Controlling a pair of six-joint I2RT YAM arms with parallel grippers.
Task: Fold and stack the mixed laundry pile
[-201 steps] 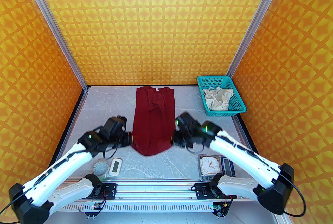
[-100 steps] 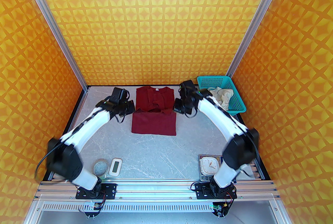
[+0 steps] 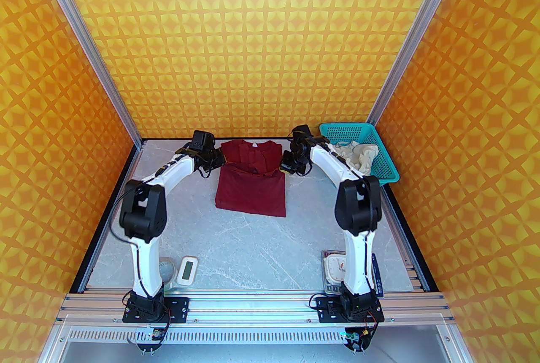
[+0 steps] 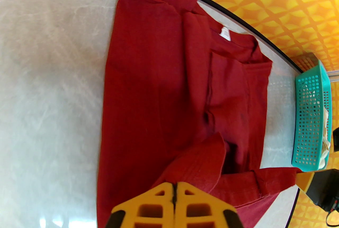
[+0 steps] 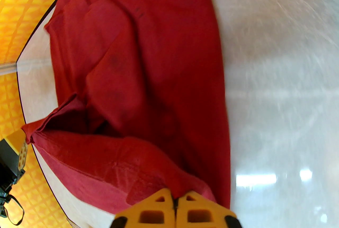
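Low in each wrist view, the left claw (image 4: 174,186) and right claw (image 5: 174,196) clamp the dark red shirt (image 4: 148,76) mid-fold; next, probably: lay its hem at the collar, release.

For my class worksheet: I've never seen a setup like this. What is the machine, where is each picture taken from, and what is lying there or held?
Two white robot arms are bolted at a table's near edge. One picture looks down from above; the other two come from a camera on each wrist. The left pincer and right pincer each pinch an edge of a dark red shirt, its lower half folded up. In a teal basket lie cream shorts.
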